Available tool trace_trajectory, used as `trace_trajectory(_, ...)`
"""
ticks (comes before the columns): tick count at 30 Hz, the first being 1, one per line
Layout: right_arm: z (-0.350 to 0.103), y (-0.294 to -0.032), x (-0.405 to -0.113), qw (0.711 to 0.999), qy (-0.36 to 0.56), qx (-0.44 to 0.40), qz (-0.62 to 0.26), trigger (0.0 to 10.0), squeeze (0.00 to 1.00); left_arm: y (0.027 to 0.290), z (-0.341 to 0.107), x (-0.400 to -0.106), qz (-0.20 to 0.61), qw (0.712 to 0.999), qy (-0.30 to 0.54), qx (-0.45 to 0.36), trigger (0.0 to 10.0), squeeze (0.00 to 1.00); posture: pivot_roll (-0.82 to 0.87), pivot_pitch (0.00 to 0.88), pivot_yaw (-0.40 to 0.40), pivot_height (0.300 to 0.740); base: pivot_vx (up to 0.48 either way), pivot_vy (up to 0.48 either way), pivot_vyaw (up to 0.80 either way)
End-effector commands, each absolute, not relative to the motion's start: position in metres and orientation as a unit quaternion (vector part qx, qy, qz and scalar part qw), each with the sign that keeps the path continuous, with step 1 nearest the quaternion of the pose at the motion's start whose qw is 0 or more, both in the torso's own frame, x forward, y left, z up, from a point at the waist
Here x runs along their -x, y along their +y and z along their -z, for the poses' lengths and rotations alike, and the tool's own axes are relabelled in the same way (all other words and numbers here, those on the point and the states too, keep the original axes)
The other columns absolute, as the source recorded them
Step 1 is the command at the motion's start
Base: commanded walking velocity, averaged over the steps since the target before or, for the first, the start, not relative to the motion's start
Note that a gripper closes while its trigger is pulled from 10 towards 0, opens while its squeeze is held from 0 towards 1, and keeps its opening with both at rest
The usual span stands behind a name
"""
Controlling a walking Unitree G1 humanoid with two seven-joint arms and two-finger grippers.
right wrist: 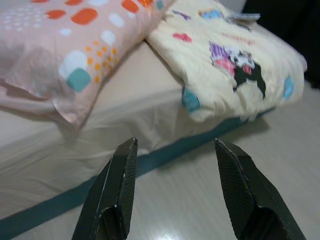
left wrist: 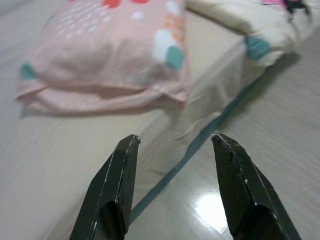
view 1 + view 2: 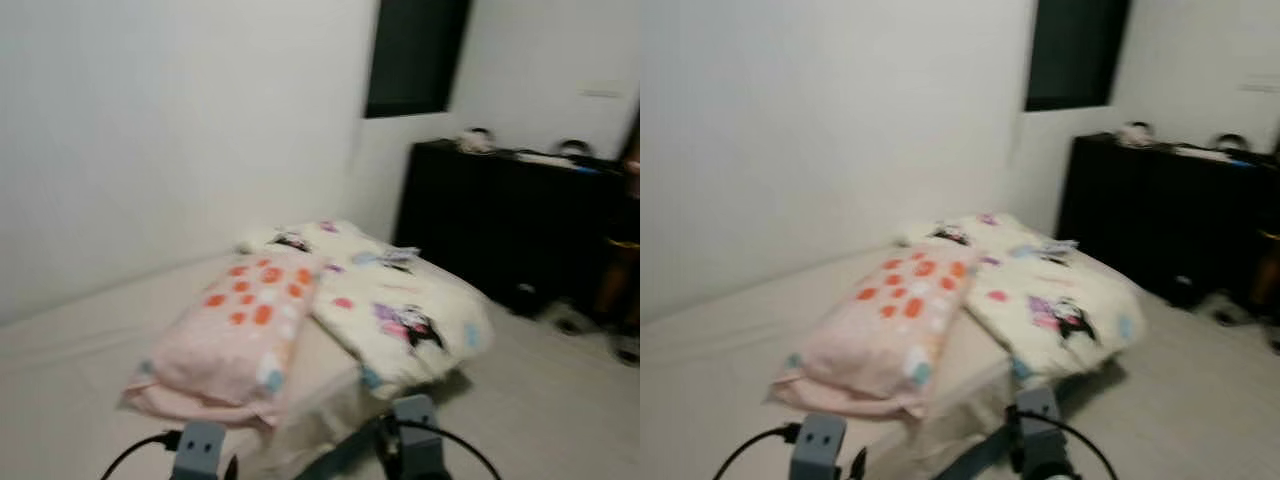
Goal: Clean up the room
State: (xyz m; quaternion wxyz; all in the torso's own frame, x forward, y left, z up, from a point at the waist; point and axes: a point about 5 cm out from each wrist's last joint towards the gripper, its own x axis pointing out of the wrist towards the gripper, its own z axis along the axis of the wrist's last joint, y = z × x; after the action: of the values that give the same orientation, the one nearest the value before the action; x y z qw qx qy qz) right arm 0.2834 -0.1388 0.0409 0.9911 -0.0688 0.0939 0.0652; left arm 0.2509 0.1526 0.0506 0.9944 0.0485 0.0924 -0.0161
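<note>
my left pincer (image 2: 172, 187) and right pincer (image 1: 175, 192) both apart, empty, low at bed (image 3: 70, 400) edge; pink pillow (image 3: 235, 335) and cream quilt (image 3: 400, 310) on bed; view blurred, grab may snag sheet

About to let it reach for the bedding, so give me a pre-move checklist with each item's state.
1. Left hand open, nothing held: ok.
2. Right hand open, nothing held: ok.
3. Pink pillow in view on the mattress: ok.
4. Quilt wholly on the mattress: not ok, its corner hangs over the edge toward the floor.
5. Head views sharp enough to aim: not ok, blurred.
6. Items on the black cabinet identified: cannot tell.
</note>
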Motion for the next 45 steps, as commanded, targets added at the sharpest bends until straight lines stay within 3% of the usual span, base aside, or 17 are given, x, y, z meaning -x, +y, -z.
trace_trajectory(1, -0.0343, -0.1395, -0.2815, 0.989, 0.115, 0.064, -0.069, 10.0, 0.00, 0.1526, -0.0461, -0.2485, 0.017, 0.993, 0.106, -0.046, 10.0, 0.00, -0.04, 0.039, -0.009, 0.740, 0.000, 0.000, 0.00)
trace_trajectory(45, -0.0274, -0.1419, -0.2787, 0.986, 0.139, 0.060, -0.066, 10.0, 0.00, 0.1508, -0.0473, -0.2476, 0.024, 0.995, 0.095, -0.025, 10.0, 0.00, -0.04, 0.012, -0.015, 0.740, 0.000, 0.000, 0.00)
